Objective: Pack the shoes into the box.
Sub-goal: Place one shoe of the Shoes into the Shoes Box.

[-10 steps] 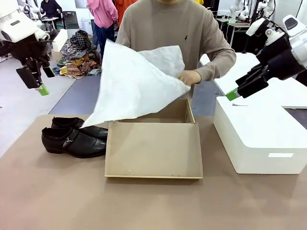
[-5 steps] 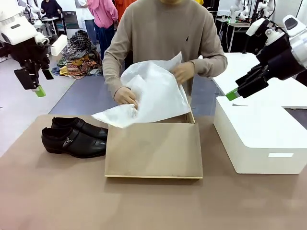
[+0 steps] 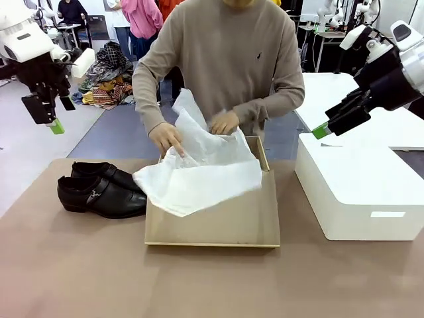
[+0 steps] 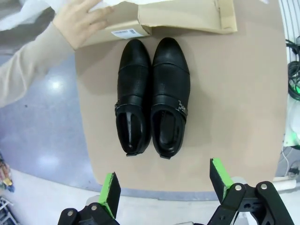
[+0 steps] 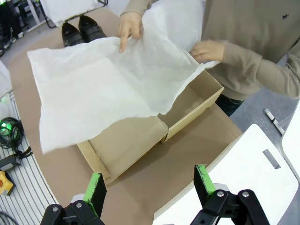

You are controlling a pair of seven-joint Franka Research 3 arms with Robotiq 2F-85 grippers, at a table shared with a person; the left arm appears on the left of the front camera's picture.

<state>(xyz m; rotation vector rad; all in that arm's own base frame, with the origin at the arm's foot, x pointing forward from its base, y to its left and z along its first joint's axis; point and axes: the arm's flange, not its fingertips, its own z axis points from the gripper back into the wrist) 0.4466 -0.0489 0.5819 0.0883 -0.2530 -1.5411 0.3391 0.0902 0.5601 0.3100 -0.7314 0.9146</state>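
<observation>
Both claws open and empty: left gripper (image 3: 50, 112) up at 10 o'clock, right gripper (image 3: 331, 122) at 2. Person's hands (image 3: 165, 138) hold tissue paper (image 3: 199, 175) over the box (image 3: 218, 225); shoes (image 3: 103, 189) at its 9 o'clock.

Tissue (image 3: 199, 177) + person's hands (image 3: 165, 138) cover box (image 3: 222, 228); shoes (image 3: 99, 192) reachable from above, near side of table (image 3: 199, 285) free.

White rounded-edge box (image 3: 361, 192) on brown table (image 3: 79, 265), well apart from person's hand (image 3: 224, 122), picture right. Patterned clothes heap (image 3: 109, 83) on floor, far beyond other hand (image 3: 165, 138). Beige sweater (image 3: 232, 59) above both.
</observation>
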